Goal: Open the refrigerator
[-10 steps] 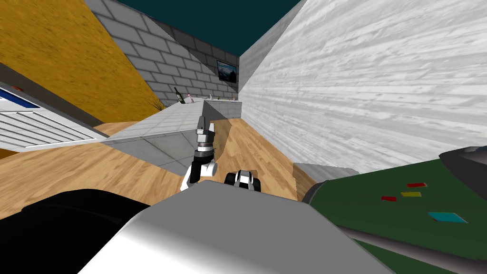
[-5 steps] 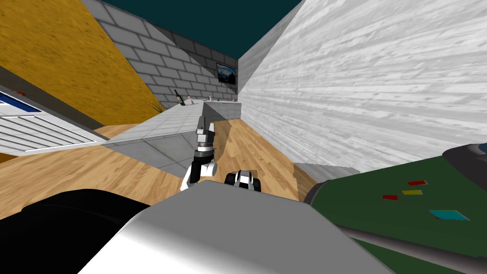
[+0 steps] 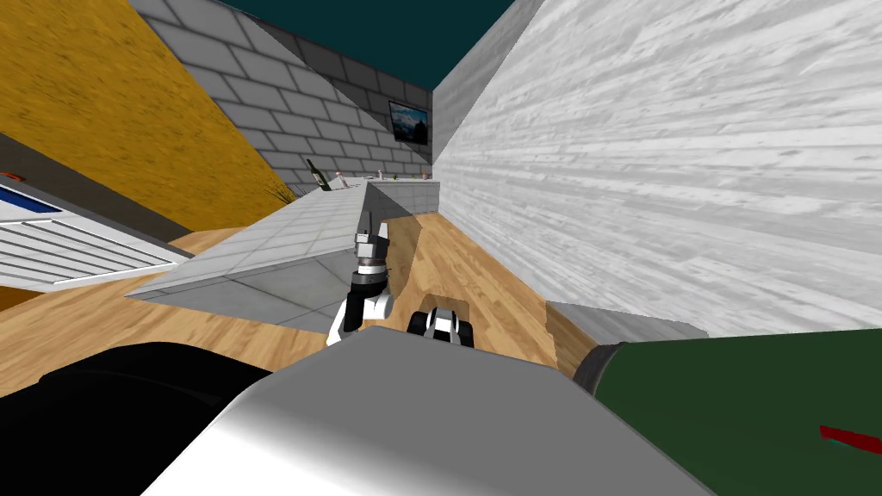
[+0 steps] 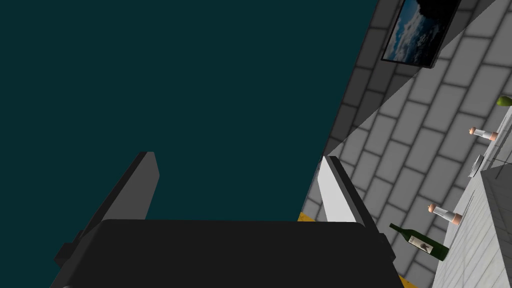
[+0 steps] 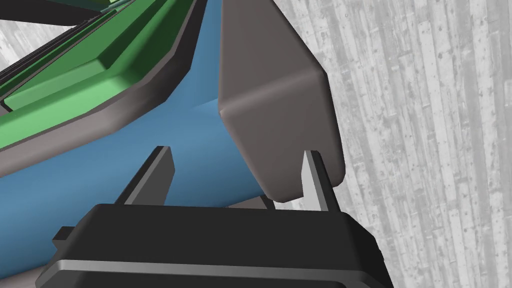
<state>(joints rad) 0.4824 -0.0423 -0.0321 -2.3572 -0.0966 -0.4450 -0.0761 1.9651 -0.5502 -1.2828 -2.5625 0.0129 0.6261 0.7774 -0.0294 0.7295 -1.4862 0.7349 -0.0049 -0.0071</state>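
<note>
Green surface (image 3: 741, 413) and wall picture (image 4: 419, 31) run off the edges.

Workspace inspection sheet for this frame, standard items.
surface: wood floor; grey tiled counter ahead.
job's things: nothing seen.
clutter: green wine bottle, two small white bottles, green fruit at the counter's far end.
grippers: left gripper open, raised toward the teal ceiling; right gripper open, low, facing a grey rounded block and blue surface.
cables: nothing seen.
surroundings: yellow wall, grey brick wall with framed picture, white plank wall, dark green object right.
</note>
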